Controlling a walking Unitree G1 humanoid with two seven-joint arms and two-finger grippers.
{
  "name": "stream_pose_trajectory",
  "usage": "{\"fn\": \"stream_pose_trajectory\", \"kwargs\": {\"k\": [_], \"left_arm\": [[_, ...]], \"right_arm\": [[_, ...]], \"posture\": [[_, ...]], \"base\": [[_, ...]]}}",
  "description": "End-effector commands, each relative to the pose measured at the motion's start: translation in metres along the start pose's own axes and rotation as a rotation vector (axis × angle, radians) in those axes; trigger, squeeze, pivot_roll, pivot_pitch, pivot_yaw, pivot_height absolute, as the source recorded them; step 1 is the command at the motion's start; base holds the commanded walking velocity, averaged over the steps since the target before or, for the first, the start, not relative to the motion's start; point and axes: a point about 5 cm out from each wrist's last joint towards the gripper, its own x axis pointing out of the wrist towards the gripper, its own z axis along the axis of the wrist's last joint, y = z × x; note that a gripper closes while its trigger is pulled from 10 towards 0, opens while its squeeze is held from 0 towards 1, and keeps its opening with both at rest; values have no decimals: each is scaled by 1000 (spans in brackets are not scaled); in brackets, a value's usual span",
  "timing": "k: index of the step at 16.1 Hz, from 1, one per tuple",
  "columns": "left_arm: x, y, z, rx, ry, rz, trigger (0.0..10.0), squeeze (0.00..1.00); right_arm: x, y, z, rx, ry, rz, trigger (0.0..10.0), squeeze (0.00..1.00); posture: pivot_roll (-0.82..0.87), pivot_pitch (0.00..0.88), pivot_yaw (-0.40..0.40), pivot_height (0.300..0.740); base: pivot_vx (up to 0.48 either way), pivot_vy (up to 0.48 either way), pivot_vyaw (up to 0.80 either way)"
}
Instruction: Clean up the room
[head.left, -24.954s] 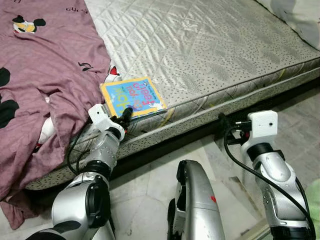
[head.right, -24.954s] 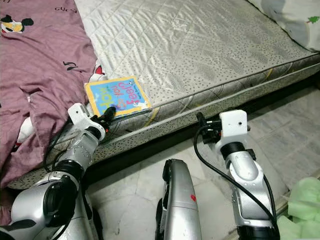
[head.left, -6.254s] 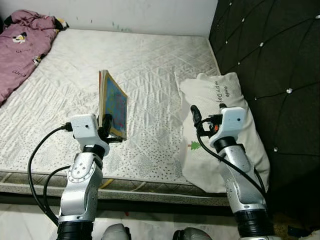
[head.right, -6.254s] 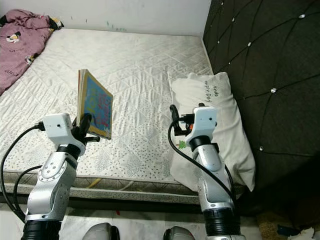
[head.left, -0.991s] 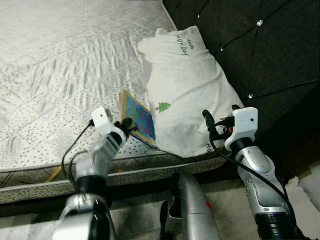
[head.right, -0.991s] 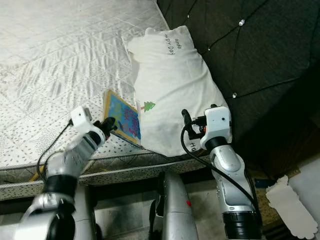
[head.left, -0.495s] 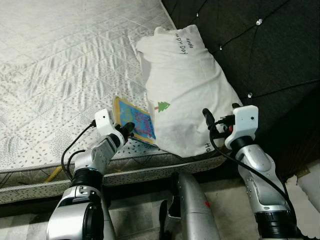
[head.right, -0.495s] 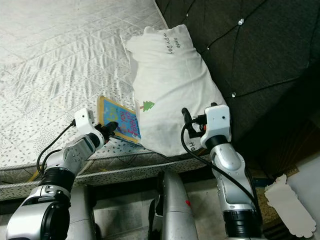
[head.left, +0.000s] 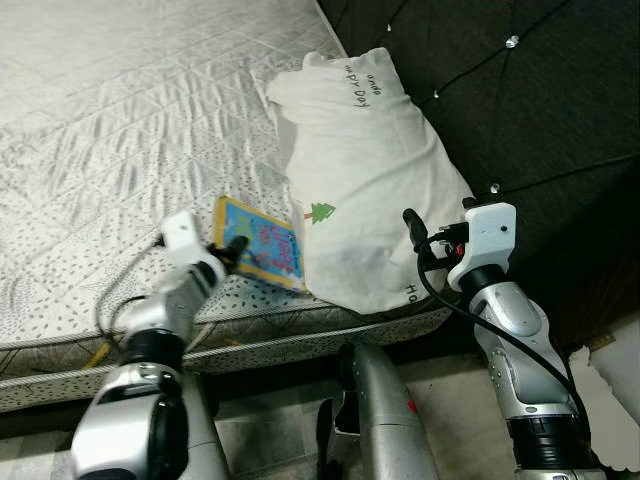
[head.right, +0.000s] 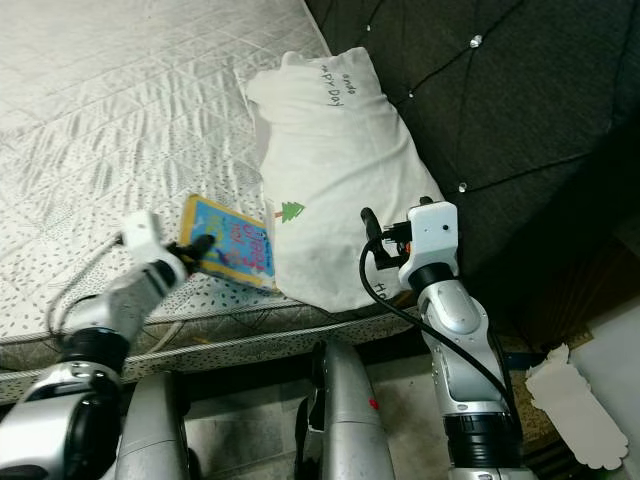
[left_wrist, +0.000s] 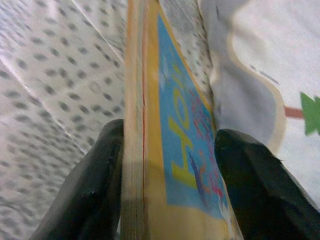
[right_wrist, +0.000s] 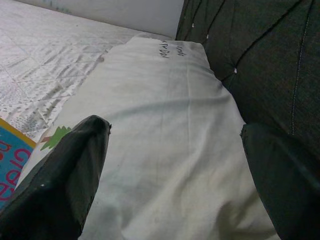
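**One book held at the mattress edge, beside the pillow**

One children's book with a blue and yellow cover lies near the front edge of the quilted mattress in the left eye view, its far side just beside the white pillow, which rests against the dark tufted headboard. The left gripper reaches from the near edge of the bed and meets the book's near corner. The right gripper hangs in front of the pillow's lower end, apart from the book.

Seen from the right eye, the same layout holds: book on the mattress edge, touching or nearly touching the pillow, the left gripper at the book's near side, and the right arm raised over the floor gap by the bed.

Looking along the left wrist, the two black fingers clasp the book edge-on, one on each face of it, with the speckled mattress on one side and the pillow's green tree print on the other.

Looking along the right wrist, the fingers are spread wide with nothing between them, and the pillow lies beyond them; a corner of the book's cover shows at the frame's edge, opposite the headboard.
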Motion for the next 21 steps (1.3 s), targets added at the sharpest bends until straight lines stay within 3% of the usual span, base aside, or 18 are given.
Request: {"fn": "stream_pose_trajectory", "kwargs": {"k": [1,11,15,19,21], "left_arm": [[2,-6,5,29,-11,-8,10000,1000],[-24,0,-15,94,20,21,10000,1000],[-33,21,-3,120,-29,111,10000,1000],[-43,2,15,180,-194,118,10000,1000],[-60,-12,18,195,-323,147,10000,1000]], "right_arm": [[2,-1,2,0,-8,1,10000,0],[14,7,1,21,-31,5,10000,0],[20,9,1,32,-43,-2,10000,0],[29,12,3,47,-72,-4,10000,0],[36,21,7,99,-95,7,10000,0]], "posture": [[-85,85,-117,567],[-26,57,-92,567],[-3,25,-75,567],[24,0,-59,567],[40,0,-51,567]], "base": [[0,0,0],[0,0,0],[0,0,0],[0,0,0],[0,0,0]]}}
